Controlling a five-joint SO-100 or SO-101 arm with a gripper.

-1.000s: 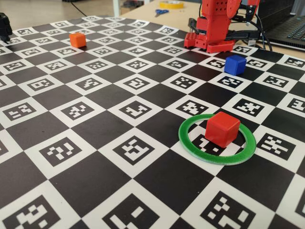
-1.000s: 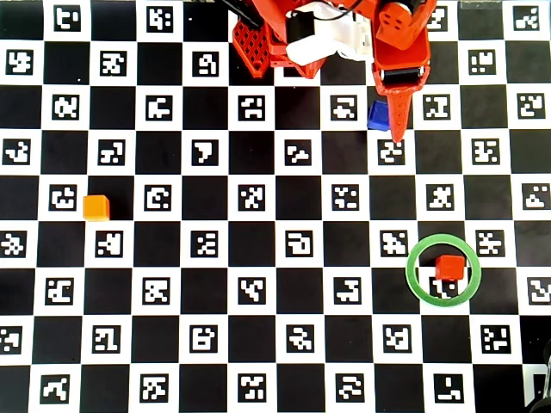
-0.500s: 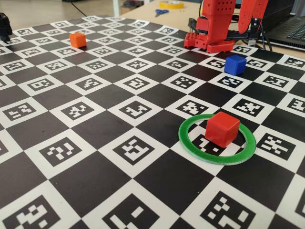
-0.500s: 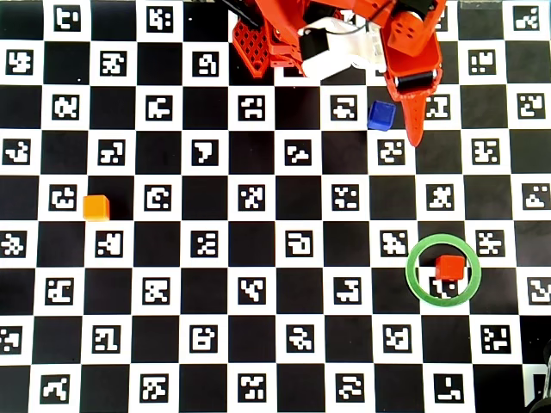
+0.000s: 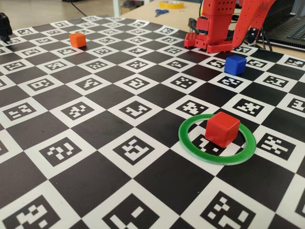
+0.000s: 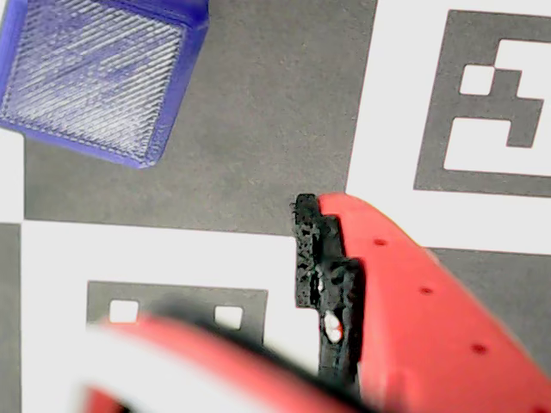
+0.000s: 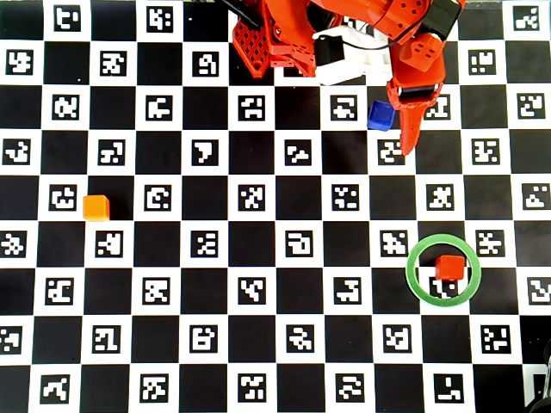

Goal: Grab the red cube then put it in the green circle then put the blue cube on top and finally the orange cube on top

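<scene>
The red cube (image 5: 222,129) (image 7: 448,267) rests inside the green circle (image 5: 183,136) (image 7: 408,272), toward its far right side in the fixed view. The blue cube (image 5: 235,64) (image 7: 380,115) (image 6: 95,77) sits on the board near the arm's base. My gripper (image 7: 405,142) (image 5: 236,43) (image 6: 198,275) hangs just right of it in the overhead view, open, with nothing between the jaws. In the wrist view the black-padded finger (image 6: 320,275) is below and right of the blue cube, apart from it. Far off at the left lies the orange cube (image 5: 77,39) (image 7: 96,207).
The arm's red base (image 5: 214,33) (image 7: 267,43) stands at the board's far edge. Behind it lie scissors (image 5: 161,12), a yellow tape roll (image 5: 171,4) and a laptop (image 5: 290,28). A black object (image 5: 5,26) stands at the far left corner.
The gripper has swung from over the blue cube to its right side in the overhead view and come lower, entering the fixed view from the top. No cube has moved.
</scene>
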